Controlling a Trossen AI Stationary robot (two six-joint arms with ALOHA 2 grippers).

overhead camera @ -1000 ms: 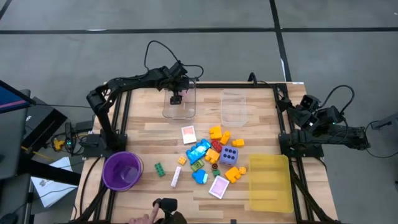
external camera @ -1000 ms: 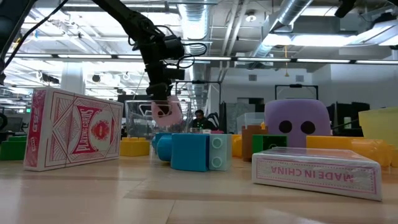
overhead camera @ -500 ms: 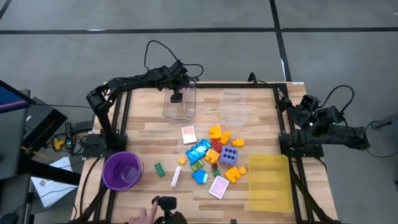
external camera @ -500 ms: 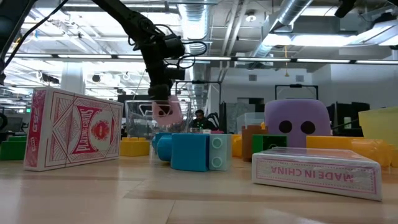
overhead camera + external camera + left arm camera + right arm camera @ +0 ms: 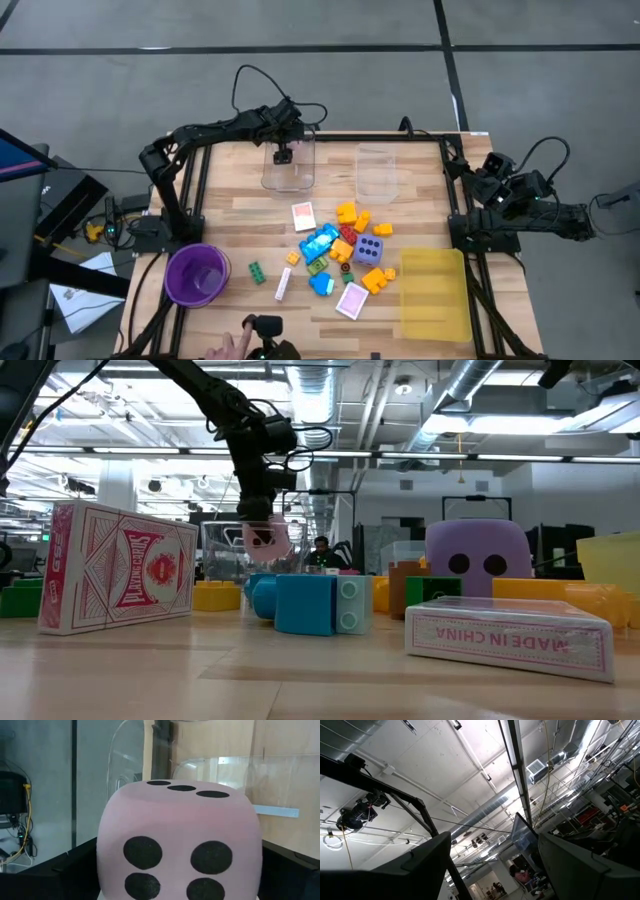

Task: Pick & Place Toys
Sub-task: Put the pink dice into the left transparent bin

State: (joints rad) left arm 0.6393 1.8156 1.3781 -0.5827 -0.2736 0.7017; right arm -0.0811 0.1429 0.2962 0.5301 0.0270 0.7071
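Note:
My left gripper hangs over the left clear box at the table's far side, open wide around a pink die with black dots. In the low view the pink die shows just under the gripper. The other toys lie in a heap at the table's middle: coloured blocks, a purple die and pink-white card packs. My right gripper is open, parked at the table's right edge and pointing up into the room. My left gripper has the pink die between its two fingers, one on each of two opposite side faces. The fingers slant down from above. The die hangs clear of the box's floor, a three-dot face turned away from the gripper.
A second clear box stands to the right of the first. A yellow tray lies at the near right and a purple cup at the near left. A person's hand shows at the near edge.
My left gripper has barely moved above the left clear box. The pink die has barely moved with it and stays at the same height.

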